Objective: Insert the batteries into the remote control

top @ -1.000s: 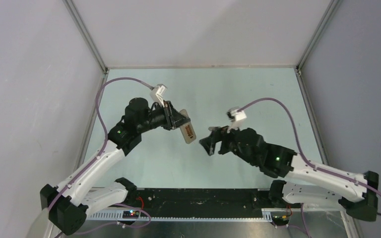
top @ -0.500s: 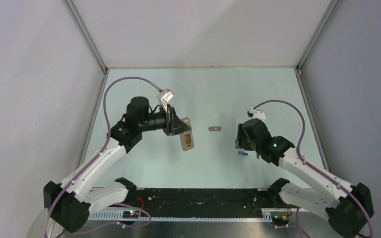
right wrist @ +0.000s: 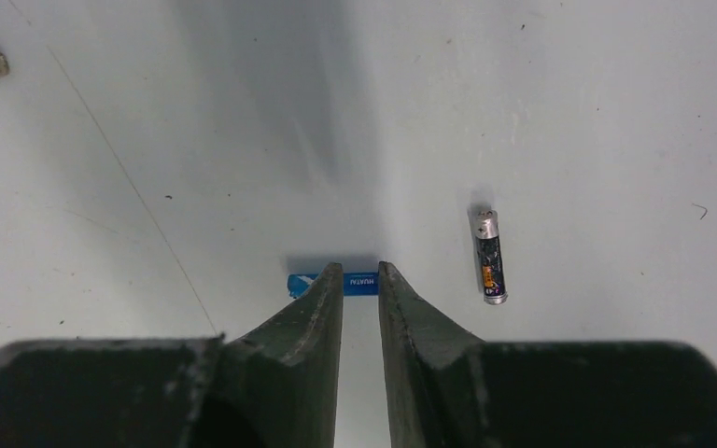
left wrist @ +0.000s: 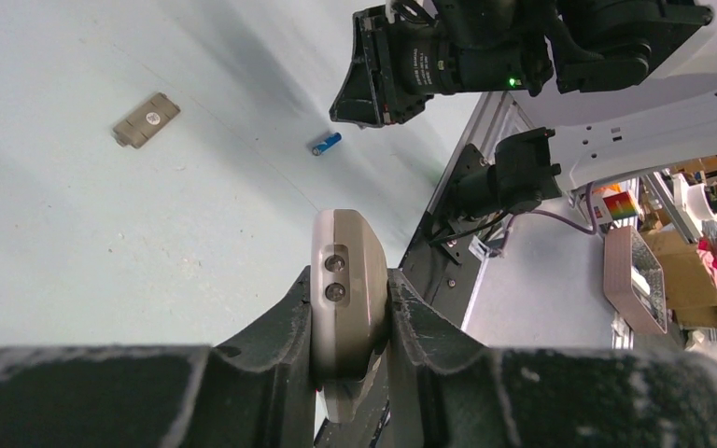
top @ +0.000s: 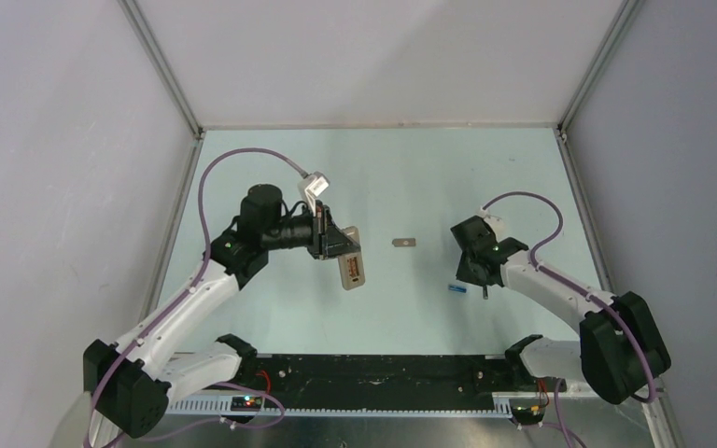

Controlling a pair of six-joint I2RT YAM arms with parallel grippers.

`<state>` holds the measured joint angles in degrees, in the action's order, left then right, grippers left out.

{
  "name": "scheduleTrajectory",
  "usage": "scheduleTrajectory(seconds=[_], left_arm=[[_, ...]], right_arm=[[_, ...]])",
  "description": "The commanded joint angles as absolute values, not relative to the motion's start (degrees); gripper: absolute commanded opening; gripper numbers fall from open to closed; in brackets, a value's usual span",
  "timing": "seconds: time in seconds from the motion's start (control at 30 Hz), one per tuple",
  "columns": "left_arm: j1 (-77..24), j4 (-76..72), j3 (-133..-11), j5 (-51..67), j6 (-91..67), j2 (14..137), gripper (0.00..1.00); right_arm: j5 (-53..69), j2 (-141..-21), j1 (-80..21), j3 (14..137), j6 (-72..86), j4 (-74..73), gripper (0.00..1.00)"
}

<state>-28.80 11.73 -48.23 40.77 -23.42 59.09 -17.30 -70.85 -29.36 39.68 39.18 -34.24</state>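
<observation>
While the left gripper (left wrist: 350, 313) is clamped shut on the remote control (left wrist: 347, 280), holding it off the table (top: 383, 187) on the left side with one narrow edge pinched between the jaws, neither battery has reached it. The top view shows the handset's back turned upward with its recessed slot exposed, and the small grey battery cover (top: 404, 242) lies flat on the table by itself, mid-table between the two arms, so opening the compartment looks done. Both cells are loose on the right side of the table: the blue battery (right wrist: 362, 281) lies crosswise directly under the tips of the right gripper (right wrist: 360, 273), and the dark battery (right wrist: 491, 255) lies just to the right of it, apart from it and from the fingers. The right gripper points down at the table with its jaws parted by only a narrow gap. The blue cell runs beneath them, not between them, so nothing appears to be pinched. Whether the fingertips touch the cell cannot be told from these views. By that reading the task is at an early stage: the remote is presented and uncovered, but picking up, carrying and seating each of the two batteries all remain, and refitting the cover may follow.
</observation>
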Motion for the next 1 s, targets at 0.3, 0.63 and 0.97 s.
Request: scheduleTrajectory(seconds=[0.3, 0.63, 0.97], left_arm=[[-28.5, 10.2, -46.8, 40.7, -22.9, 58.2, 0.00], [-28.5, 10.2, -46.2, 38.8, -21.2, 56.8, 0.00], [-28.5, 10.2, -45.3, 38.5, -20.1, 55.1, 0.00]], right_arm=[[-15.1, -63.4, -28.9, 33.7, 67.7, -31.3, 0.50], [-9.2, -63.7, -28.9, 30.4, 92.3, -31.5, 0.45], [-13.1, -64.8, -29.1, 30.4, 107.3, -37.1, 0.39]])
